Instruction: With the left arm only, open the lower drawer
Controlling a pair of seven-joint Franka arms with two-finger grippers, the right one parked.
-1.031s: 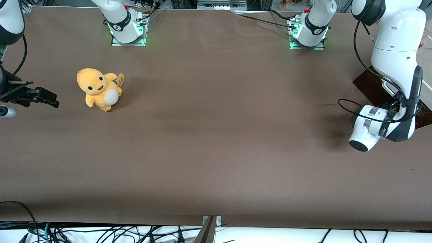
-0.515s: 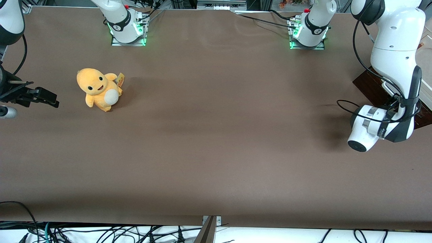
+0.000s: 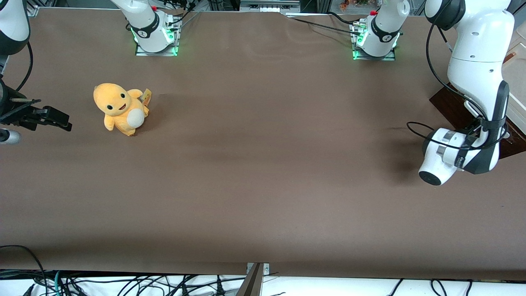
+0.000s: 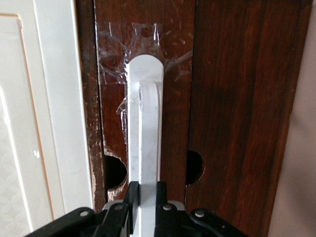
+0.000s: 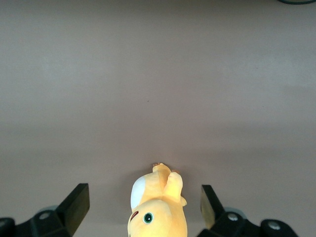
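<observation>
Left arm (image 3: 476, 61) at working end of surface (image 3: 263, 164); end effector (image 4: 144, 197) clamped on lower drawer (image 4: 237, 98) handle (image 4: 144, 128).

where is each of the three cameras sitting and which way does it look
Front view: high above the table, facing both arm bases; shows the left arm, the drawer unit at the working arm's end, and the plush toy.
Left wrist view: on the left arm's wrist, facing the lower drawer; the gripper has its fingers closed on the white handle.
Right wrist view: on the parked arm's wrist, looking down at the table; its own fingers show.
Shared: front and right wrist views both show the plush toy.
</observation>
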